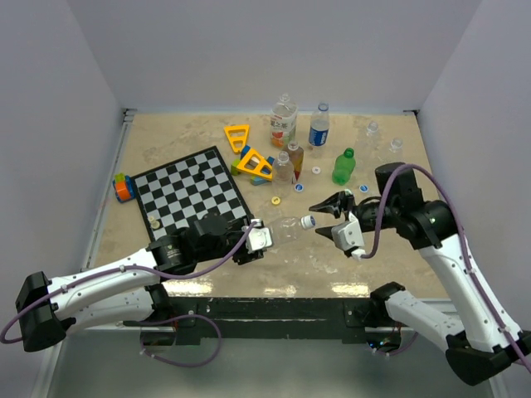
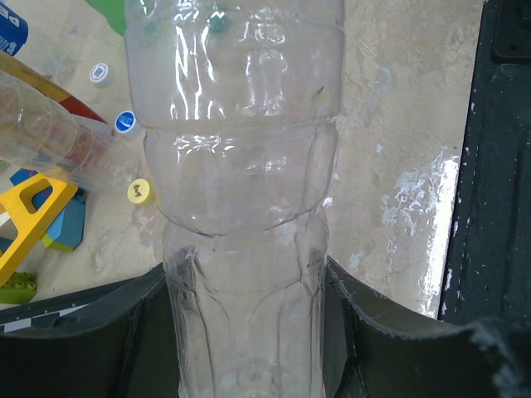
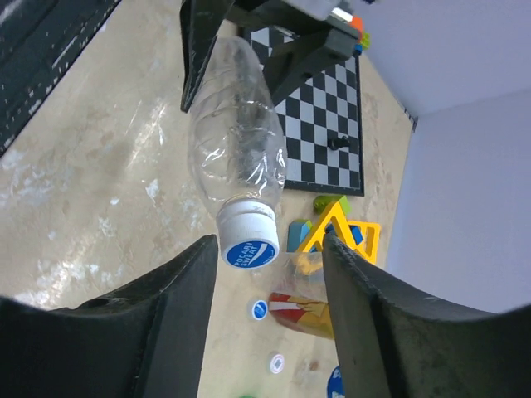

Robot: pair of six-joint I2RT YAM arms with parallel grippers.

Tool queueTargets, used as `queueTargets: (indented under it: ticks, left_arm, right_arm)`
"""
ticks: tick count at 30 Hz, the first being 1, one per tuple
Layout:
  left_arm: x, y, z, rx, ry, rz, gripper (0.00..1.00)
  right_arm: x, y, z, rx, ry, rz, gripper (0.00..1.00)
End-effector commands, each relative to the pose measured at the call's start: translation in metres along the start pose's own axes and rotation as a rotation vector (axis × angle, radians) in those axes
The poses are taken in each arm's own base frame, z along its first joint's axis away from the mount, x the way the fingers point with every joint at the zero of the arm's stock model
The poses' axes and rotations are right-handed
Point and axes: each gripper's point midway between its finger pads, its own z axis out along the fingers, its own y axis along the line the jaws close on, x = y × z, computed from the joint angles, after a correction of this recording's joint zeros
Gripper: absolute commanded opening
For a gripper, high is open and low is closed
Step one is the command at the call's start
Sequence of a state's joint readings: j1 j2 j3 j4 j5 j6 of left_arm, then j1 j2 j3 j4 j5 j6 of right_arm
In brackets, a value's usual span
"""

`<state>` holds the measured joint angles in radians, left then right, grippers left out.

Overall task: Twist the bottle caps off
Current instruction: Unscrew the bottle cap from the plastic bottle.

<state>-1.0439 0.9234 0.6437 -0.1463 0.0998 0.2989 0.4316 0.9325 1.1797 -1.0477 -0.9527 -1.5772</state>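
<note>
My left gripper (image 1: 259, 236) is shut on the base of a clear unlabelled bottle (image 1: 286, 228), holding it level above the table with its neck pointing right. In the left wrist view the bottle (image 2: 241, 166) fills the space between my dark fingers (image 2: 373, 332). Its white cap (image 1: 308, 222) with a blue printed top (image 3: 249, 240) is on the neck. My right gripper (image 1: 325, 219) is open around the cap: the cap sits close beside one finger (image 3: 166, 315), with a wide gap to the other finger (image 3: 373, 315).
Standing at the back are an orange-labelled bottle (image 1: 284, 120), a blue-labelled bottle (image 1: 319, 126), a green bottle (image 1: 343, 166) and several clear ones. Loose caps (image 1: 299, 187) lie among them. Yellow triangular frames (image 1: 257, 164) and a chessboard (image 1: 195, 191) lie to the left.
</note>
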Motion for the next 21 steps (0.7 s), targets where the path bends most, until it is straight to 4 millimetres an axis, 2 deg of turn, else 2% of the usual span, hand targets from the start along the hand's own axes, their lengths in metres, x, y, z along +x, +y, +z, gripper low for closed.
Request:
queueTargets:
  ticks: [1,3,5,8,9,11,12,15,21]
  left_arm:
    - [-0.009,0.0,-0.001,0.002,-0.032,-0.01,0.0]
    - [-0.009,0.0,-0.001,-0.002,-0.031,-0.013,0.0]
    - [-0.009,0.004,-0.001,-0.022,-0.029,-0.018,0.0]
    - [-0.009,0.009,-0.002,-0.051,-0.024,-0.029,0.0]
    - [-0.009,0.009,-0.002,-0.053,-0.023,-0.03,0.0]
    - [-0.011,0.01,-0.002,-0.056,-0.029,-0.031,0.0]
    - [-0.01,0.01,-0.001,-0.058,-0.024,-0.031,0.0]
    - [-0.011,0.015,-0.003,-0.082,-0.024,-0.035,0.0]
    - [-0.013,0.019,-0.007,-0.109,-0.032,-0.035,0.0]
  right_arm:
    - [-0.026,-0.019,-0.017,0.117,-0.02,0.177,0.61]
    - [-0.03,-0.022,-0.021,0.156,-0.025,0.292,0.63]
    - [-0.03,-0.025,-0.022,0.197,-0.036,0.456,0.66]
    - [-0.032,-0.023,-0.02,0.216,-0.089,0.704,0.67]
    - [-0.026,-0.024,-0.022,0.234,-0.05,0.711,0.7]
    - [-0.018,-0.044,-0.029,0.355,-0.025,0.843,0.75]
    - [-0.017,-0.047,-0.027,0.354,-0.034,0.879,0.75]
    - [-0.021,-0.04,-0.013,0.224,-0.084,0.906,0.78]
    - [0.008,-0.038,0.006,0.163,-0.043,0.998,0.86]
